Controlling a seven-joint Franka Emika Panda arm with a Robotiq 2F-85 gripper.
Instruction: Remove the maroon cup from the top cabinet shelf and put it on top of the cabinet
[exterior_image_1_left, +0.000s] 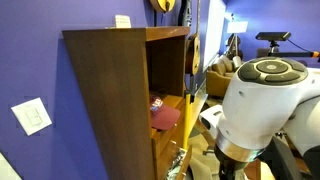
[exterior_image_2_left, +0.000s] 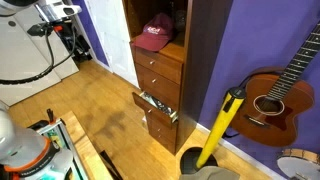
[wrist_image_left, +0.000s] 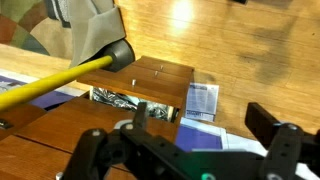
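The maroon cap lies on the top cabinet shelf inside the dark upper compartment. It also shows in an exterior view. The cabinet is tall and dark brown, with a flat top; its front shows in an exterior view. My gripper is open and empty in the wrist view. It looks down at the floor and the lower drawers. The cap does not show in the wrist view. My white arm stands away from the cabinet.
A small white card lies on the cabinet top. A lower drawer hangs open with shiny contents. A yellow-handled tool leans by the cabinet, also in the wrist view. A guitar stands beyond. A leaflet lies on the floor.
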